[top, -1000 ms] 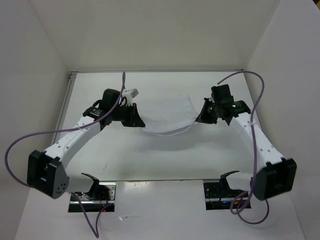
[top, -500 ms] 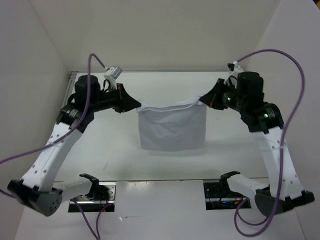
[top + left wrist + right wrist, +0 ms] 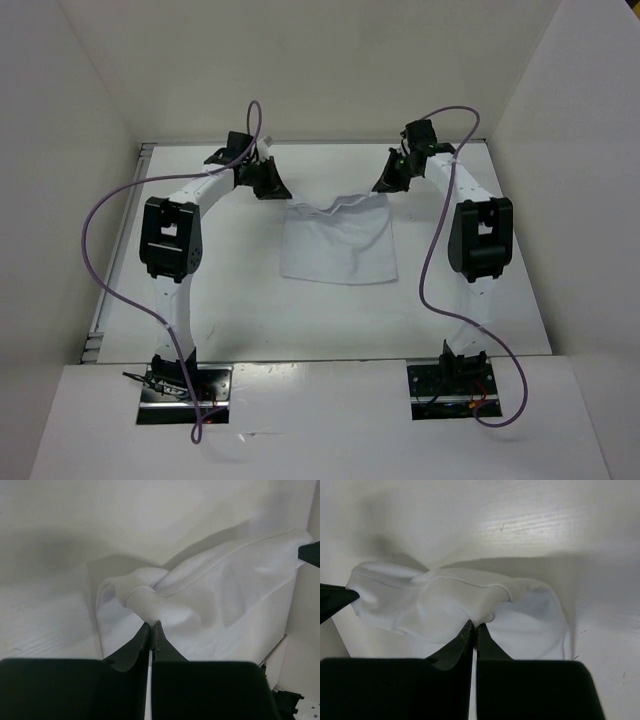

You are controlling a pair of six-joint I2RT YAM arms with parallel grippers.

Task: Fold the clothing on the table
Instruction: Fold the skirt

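Top external: both grippers pinch the garment's far corners

The left gripper (image 3: 278, 190) and right gripper (image 3: 383, 186) each press their fingers together on a bunched corner of the clothing (image 3: 338, 250). The far hem sags between them, running left to right. Thin, wrinkled white fabric spreads from the fingers toward the arm bases, over the matte table (image 3: 230, 320). Neither arm is nearer.

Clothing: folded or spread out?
Spread out: the clothing lies mostly flat on the table, far corners pinched by left claw and right claw.
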